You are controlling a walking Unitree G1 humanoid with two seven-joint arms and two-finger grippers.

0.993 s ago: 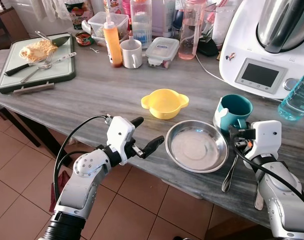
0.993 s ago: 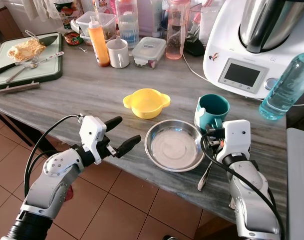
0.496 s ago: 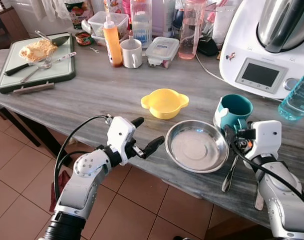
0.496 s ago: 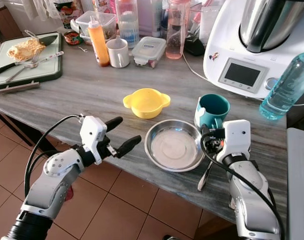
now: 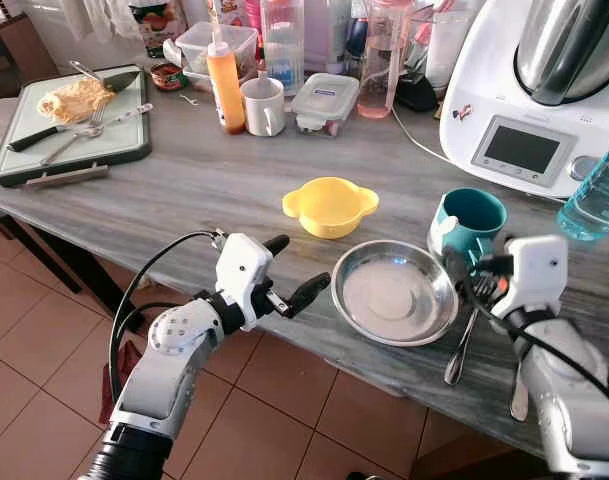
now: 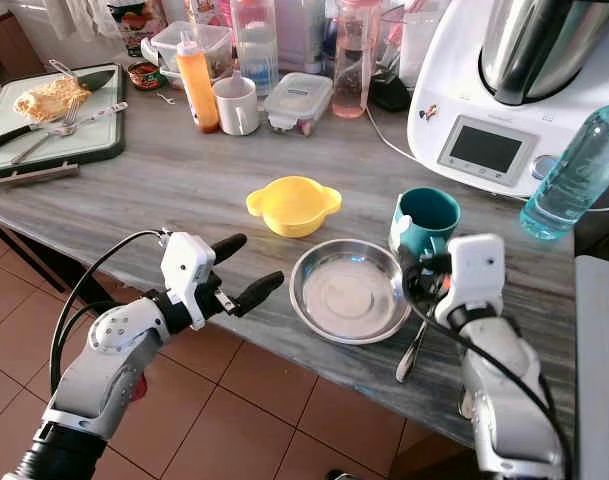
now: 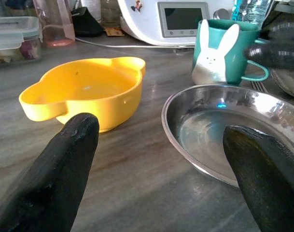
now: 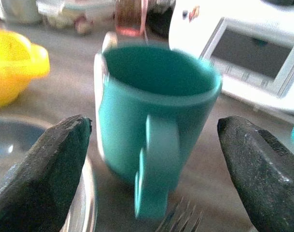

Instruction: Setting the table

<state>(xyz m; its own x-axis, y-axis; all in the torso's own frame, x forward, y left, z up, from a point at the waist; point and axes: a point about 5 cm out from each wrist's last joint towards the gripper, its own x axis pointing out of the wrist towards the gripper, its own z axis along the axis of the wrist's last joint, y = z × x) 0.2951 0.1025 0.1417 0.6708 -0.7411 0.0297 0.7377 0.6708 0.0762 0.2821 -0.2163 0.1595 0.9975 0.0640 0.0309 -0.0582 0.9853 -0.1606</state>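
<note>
A round steel plate (image 5: 394, 293) lies near the table's front edge, with a yellow bowl (image 5: 330, 205) just behind it. To the plate's right stands a teal mug (image 5: 469, 222) with a white bunny on its side (image 7: 215, 58). My right gripper (image 5: 474, 267) is open just in front of the mug, its fingers either side of the handle (image 8: 154, 169) without touching it. A spoon (image 5: 458, 352) lies on the table right of the plate, and fork tines (image 8: 180, 221) show below the mug. My left gripper (image 5: 299, 262) hangs open left of the plate, at the table edge, holding nothing.
A green cutting board (image 5: 114, 145) with food, a knife and a fork sits at the far left. An orange sauce bottle (image 5: 225, 85), a white mug (image 5: 263, 106) and containers line the back. A white kitchen machine (image 5: 524, 110) and a water bottle (image 5: 596, 195) stand at the right.
My right gripper has edged up and forward toward the teal mug. The left arm and the dishes have not moved.
</note>
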